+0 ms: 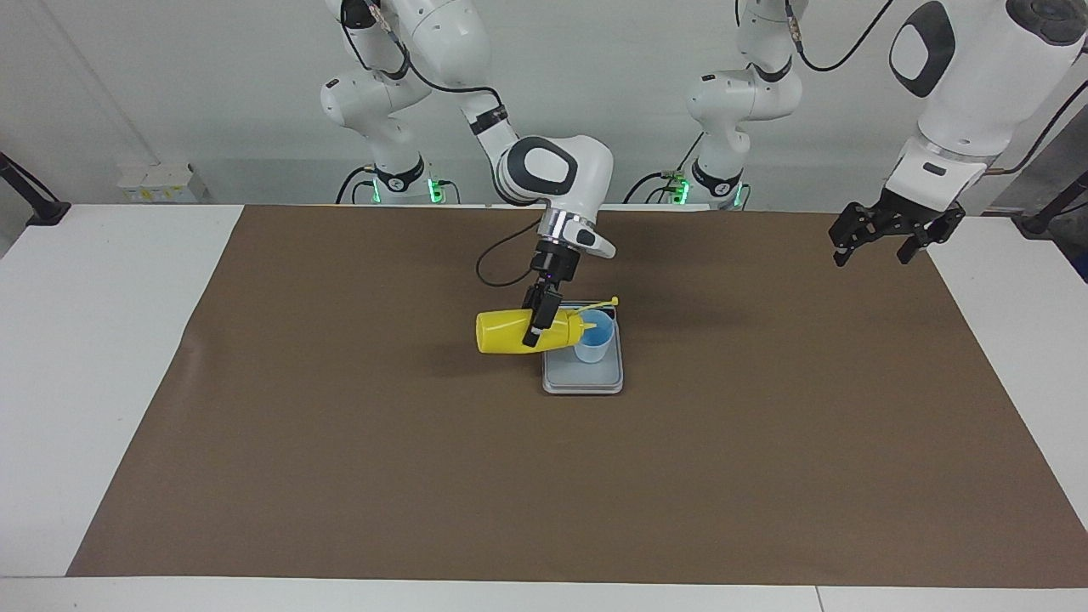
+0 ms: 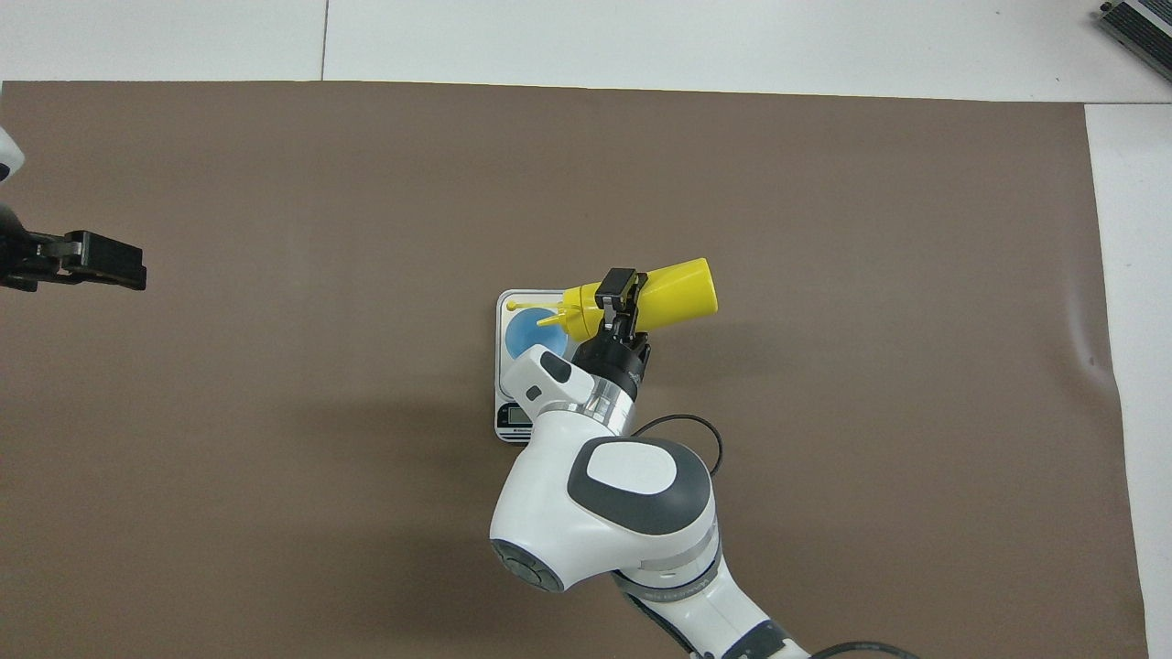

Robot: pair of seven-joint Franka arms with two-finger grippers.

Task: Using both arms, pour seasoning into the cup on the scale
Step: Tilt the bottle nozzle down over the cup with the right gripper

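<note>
Both arms you are running wear glossy white shells, rounded at every joint. The right arm point(image 1: 557, 174) carries a dark grey oval panel with a white centre on its wrist housing, a silver ring under it, then a black stem and the black right gripper point(image 1: 541, 327). A thin black cable loops off that wrist toward 8 o'clock. The left arm point(image 1: 969, 81) shows the same grey-and-white oval — at 10 o'clock on its shell — and the black, angular left gripper point(image 1: 892, 229). Green lights glow at both bases.

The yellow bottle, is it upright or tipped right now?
Tipped: the yellow bottle lies nearly level in the right gripper, nozzle over the cup.
</note>
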